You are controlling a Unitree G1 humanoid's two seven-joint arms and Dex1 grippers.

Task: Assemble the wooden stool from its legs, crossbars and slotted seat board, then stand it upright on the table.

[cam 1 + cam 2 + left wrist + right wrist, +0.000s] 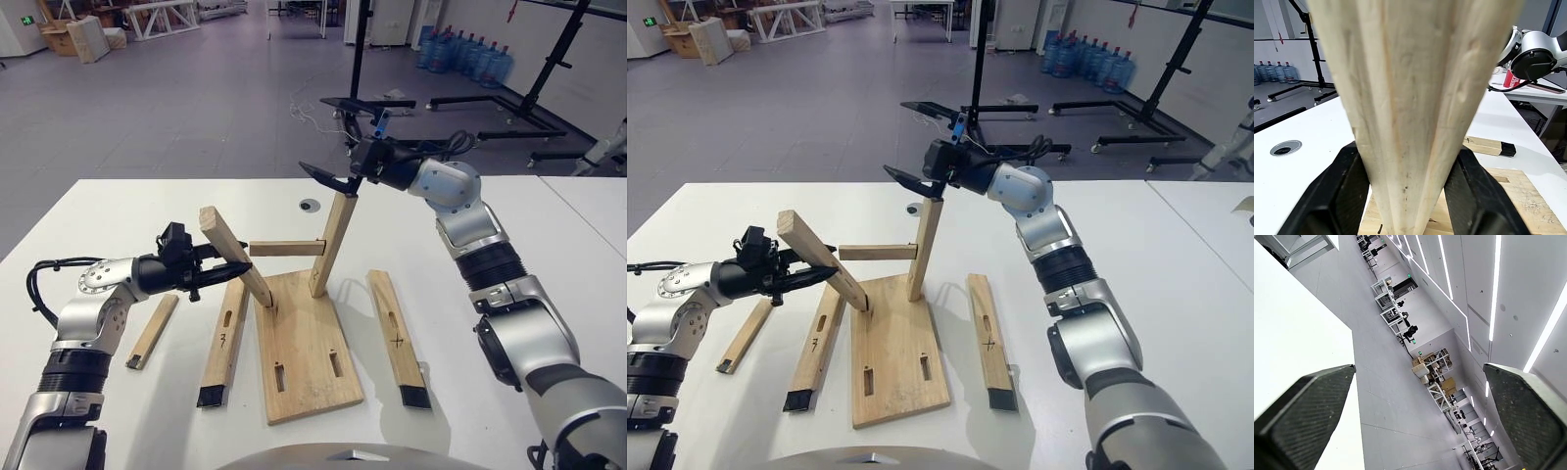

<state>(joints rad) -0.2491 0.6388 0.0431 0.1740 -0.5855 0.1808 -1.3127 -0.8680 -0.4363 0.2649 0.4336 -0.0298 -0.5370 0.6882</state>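
Clamping the tilted leg (217, 233), the left gripper (235, 269) sits well inside the tabletop (118, 211) edges, while the right gripper (328, 179) gapes wide at the upright leg (331, 245) top.

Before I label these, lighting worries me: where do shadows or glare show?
Left eye view: even light, soft shadows on the table beside the seat board. Left wrist view: the leg held by the left gripper looms close. Right wrist view: bright ceiling lights, the fingers of the right gripper dark against them.
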